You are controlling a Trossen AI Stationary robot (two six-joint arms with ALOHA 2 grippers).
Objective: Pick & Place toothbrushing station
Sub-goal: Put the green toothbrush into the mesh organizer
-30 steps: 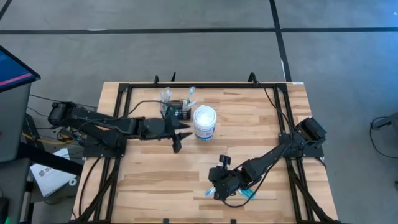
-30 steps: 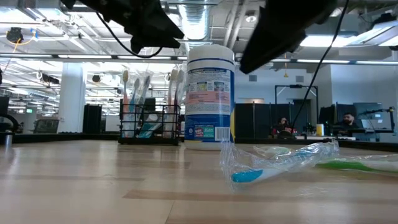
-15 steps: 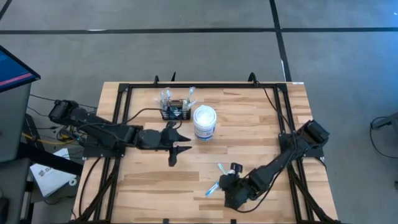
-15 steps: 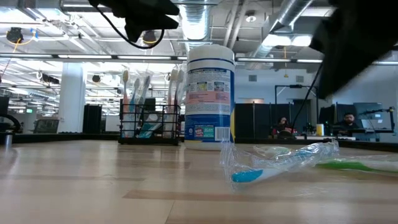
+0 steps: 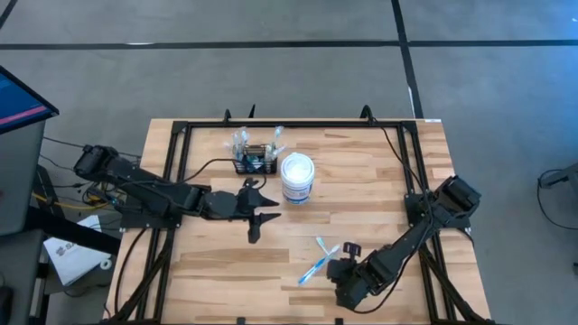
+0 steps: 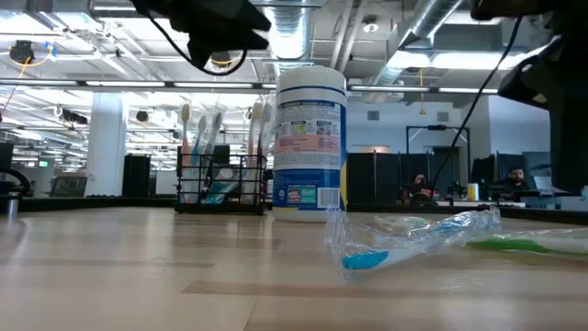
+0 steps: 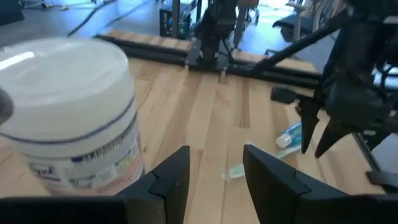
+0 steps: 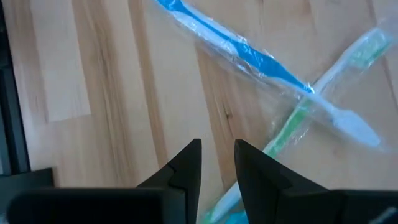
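Wooden bench (image 5: 361,181) under bright office lights, and from above the whole layout is on show: the black mesh rack (image 5: 255,163) sits near the far edge, just beside the white tub (image 5: 297,178). From bench level the rack (image 6: 220,184) stands upright with brushes (image 6: 186,138) poking out of its top, something the overhead shot barely hints at. Left pincer (image 5: 256,219) hangs short of the rack and tub, touching neither; its own camera catches the fingers (image 7: 171,180) spread with bare bench between them and the tub (image 7: 68,118) looming close on one side. Nothing held there. Over at the near side, the right pincer (image 5: 341,269) sits low beside two wrapped toothbrushes (image 5: 318,260). Overhead they read as a small crossed pair, and the right wrist camera sorts them out: a blue one (image 8: 236,53) and a green one (image 8: 298,121) crossing each other in clear film, apart from the fingers (image 8: 186,168), which stand a little way apart and empty. Bench-level view shows the wrapped blue brush (image 6: 404,244) lying flat up front, with people at desks (image 6: 514,179) far behind.
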